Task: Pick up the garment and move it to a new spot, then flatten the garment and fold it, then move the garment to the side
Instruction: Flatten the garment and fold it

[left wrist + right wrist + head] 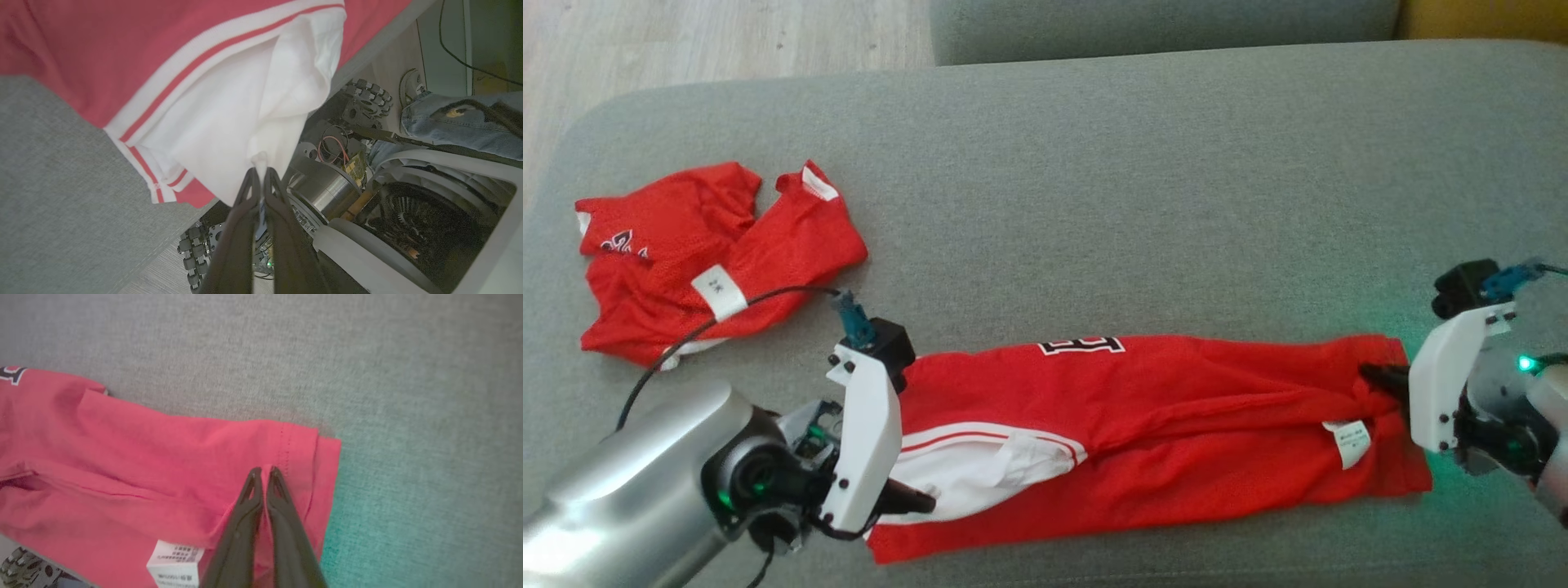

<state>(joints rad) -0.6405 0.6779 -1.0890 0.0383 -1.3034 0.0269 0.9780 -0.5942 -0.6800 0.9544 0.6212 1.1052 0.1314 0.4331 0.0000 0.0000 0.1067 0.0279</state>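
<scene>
- Garment (1160, 425): red, w/ a white panel (980, 469) at one end. It lies stretched along the near part of the grey sofa cushion (1094, 204).
- Long axis runs left-right across the head view, one gripper at each end.
- Left gripper (261, 173): fingers pinched together on a fold of the white panel at the garment's left end. The cloth peaks up into the tips, so it looks slightly lifted there.
- Right gripper (264, 471): fingers closed on a small pinch of red cloth just inside the hem (314, 457) at the right end. A label (173, 563) sits just beside the fingers, toward the near edge.
- Key relation: the arms hold opposite ends, so the cloth spans between them. Neither is nearer, as both are already on it.
- Judgement: the step looks like a lengthwise fold. Any pull should go along the long axis, both ends moving together, or the middle creases will bunch.
- Risk: both pinches are small, and the left one may slip off the thin white fold.
- Second red garment (711, 253): crumpled at far left, well apart, untouched.
</scene>
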